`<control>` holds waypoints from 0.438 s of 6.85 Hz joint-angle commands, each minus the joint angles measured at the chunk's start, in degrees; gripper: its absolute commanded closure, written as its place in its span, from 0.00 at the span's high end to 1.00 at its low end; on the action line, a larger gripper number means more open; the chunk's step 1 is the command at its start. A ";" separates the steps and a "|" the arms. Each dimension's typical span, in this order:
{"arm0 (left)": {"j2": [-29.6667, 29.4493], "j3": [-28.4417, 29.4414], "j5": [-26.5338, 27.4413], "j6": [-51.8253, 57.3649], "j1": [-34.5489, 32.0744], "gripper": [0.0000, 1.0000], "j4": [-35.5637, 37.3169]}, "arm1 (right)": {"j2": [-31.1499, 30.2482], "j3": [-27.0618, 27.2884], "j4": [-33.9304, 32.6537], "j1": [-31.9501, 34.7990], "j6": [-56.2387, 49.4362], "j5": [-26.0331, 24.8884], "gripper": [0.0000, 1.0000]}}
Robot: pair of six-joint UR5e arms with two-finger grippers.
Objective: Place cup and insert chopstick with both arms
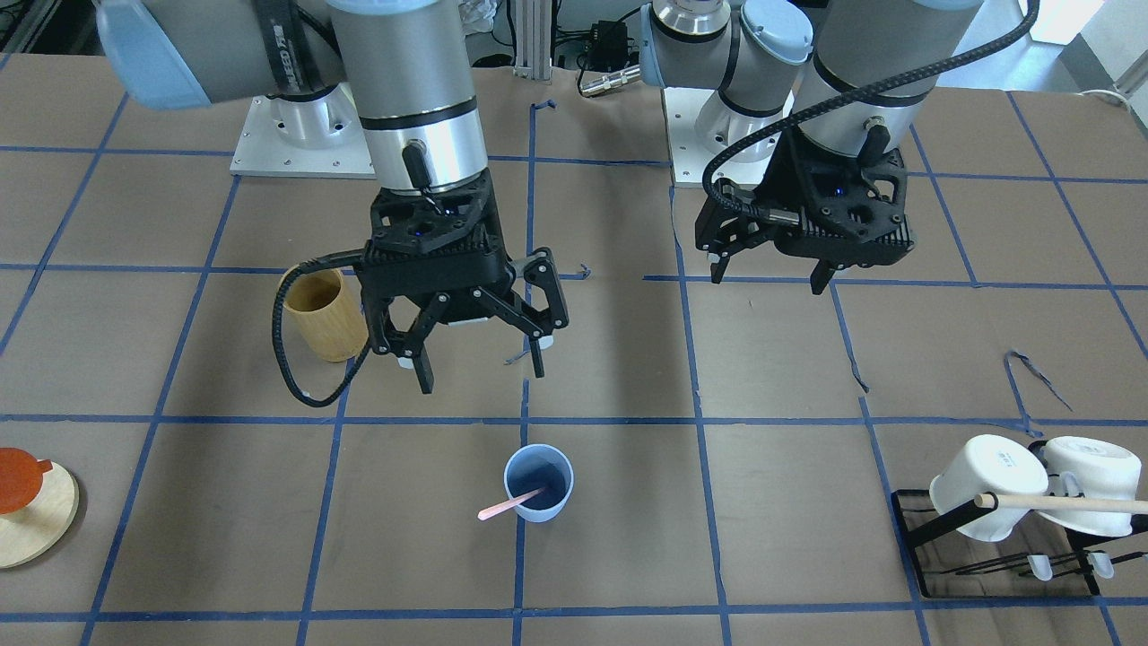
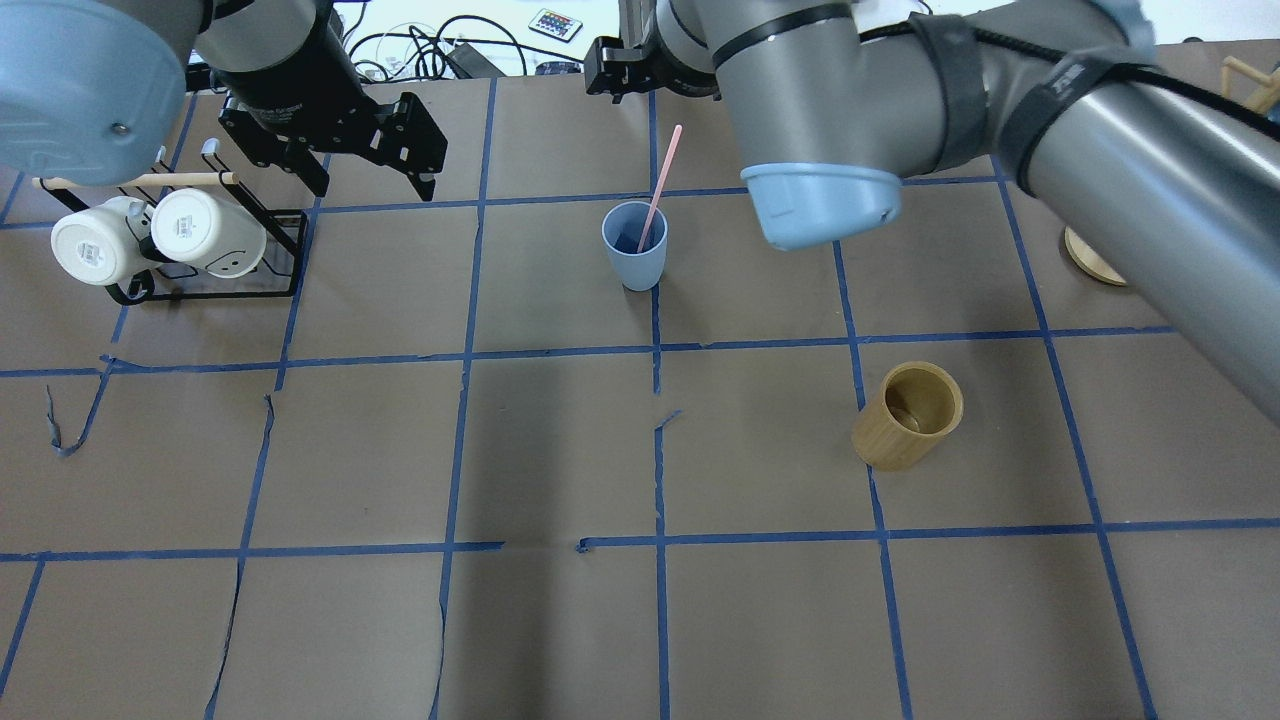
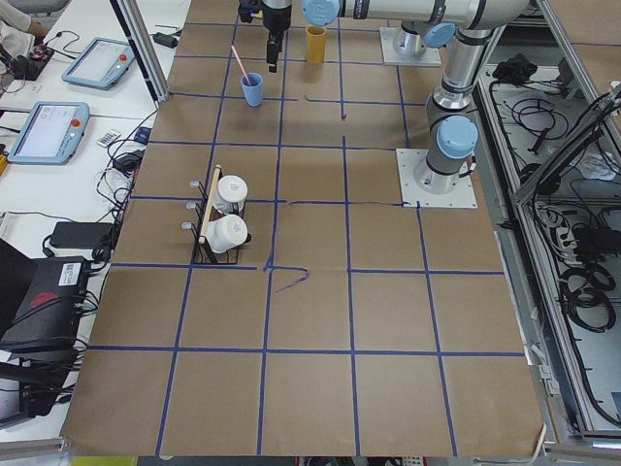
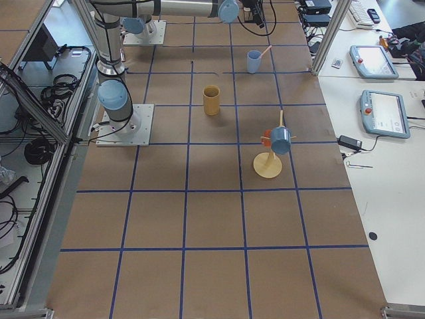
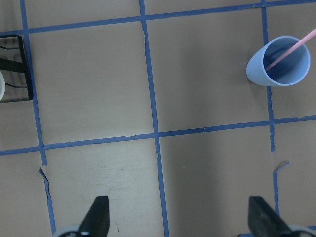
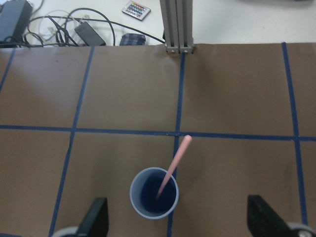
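The light blue cup (image 1: pixel 538 484) stands upright on the brown table near a blue tape crossing. It also shows in the overhead view (image 2: pixel 634 245). The pale pink chopstick (image 1: pixel 511 505) leans inside the cup, its upper end sticking out over the rim (image 2: pixel 660 185). My right gripper (image 1: pixel 482 375) is open and empty, hovering above the table just behind the cup. Its wrist view shows the cup (image 6: pixel 154 192) and the stick (image 6: pixel 175 165) below it. My left gripper (image 1: pixel 768 280) is open and empty, apart from the cup, which lies at the upper right of its wrist view (image 5: pixel 279 61).
A tan bamboo cylinder (image 1: pixel 323 314) stands beside my right gripper. A black rack (image 1: pixel 1004 538) holds two white mugs (image 1: pixel 987 489) and a wooden dowel (image 1: pixel 1067 504) on my left side. A round wooden stand (image 1: pixel 27 507) with an orange piece sits at my far right.
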 commanded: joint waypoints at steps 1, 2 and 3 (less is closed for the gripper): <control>-0.01 0.01 0.00 0.01 0.01 1.00 0.16 | -3.86 -5.02 24.75 -5.03 -0.08 0.26 1.00; -0.01 0.01 0.00 0.01 -0.07 1.00 0.16 | -5.26 -5.91 35.32 -7.67 -0.87 0.53 1.00; -0.01 -0.08 0.00 0.01 -0.08 1.00 0.16 | -6.32 -5.83 41.69 -9.87 -5.83 -0.17 1.00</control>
